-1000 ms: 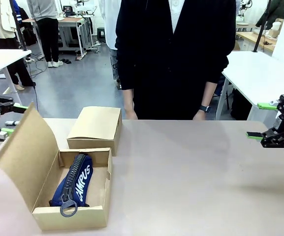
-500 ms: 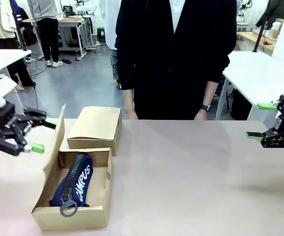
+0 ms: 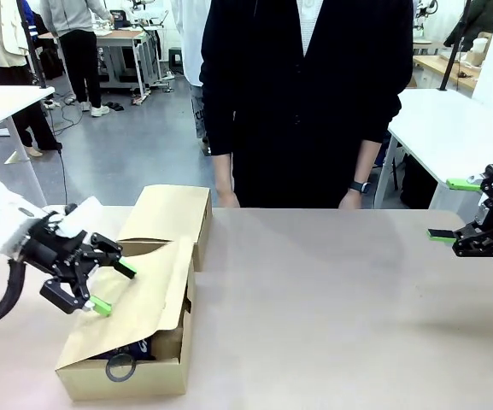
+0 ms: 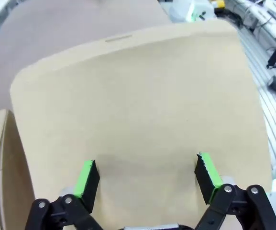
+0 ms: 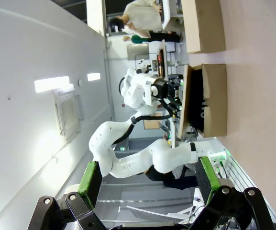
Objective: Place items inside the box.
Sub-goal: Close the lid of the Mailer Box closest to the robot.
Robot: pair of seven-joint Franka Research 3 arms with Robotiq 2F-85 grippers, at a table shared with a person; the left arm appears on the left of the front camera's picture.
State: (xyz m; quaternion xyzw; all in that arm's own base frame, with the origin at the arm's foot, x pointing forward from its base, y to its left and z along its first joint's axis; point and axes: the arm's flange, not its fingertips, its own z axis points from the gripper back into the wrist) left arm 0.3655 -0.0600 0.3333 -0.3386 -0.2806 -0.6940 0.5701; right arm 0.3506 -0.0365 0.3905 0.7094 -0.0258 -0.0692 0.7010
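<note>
The open cardboard box [image 3: 122,380] sits at the front left of the table, its lid [image 3: 148,286] tipped down over the opening. Under the lid I can still see the metal ring [image 3: 120,367] and a dark sliver of the navy blue zip pouch [image 3: 140,346]. My left gripper [image 3: 114,288] is open and rests against the lid's outer face. In the left wrist view the lid [image 4: 138,96] lies just beyond the open left gripper [image 4: 147,175]. My right gripper [image 3: 451,209] hangs open and holds nothing at the table's right edge. In its own view the right gripper [image 5: 147,177] is open, with the box [image 5: 215,100] far off.
A second, closed cardboard box [image 3: 171,213] stands right behind the open one. A person in dark clothes [image 3: 306,94] stands at the far edge with a hand [image 3: 347,201] by the table. The bare tabletop [image 3: 331,299] stretches across the middle and right.
My left gripper swung in from the far left and pushed the upright lid down over the box, covering most of the navy pouch. The right arm stayed still.
</note>
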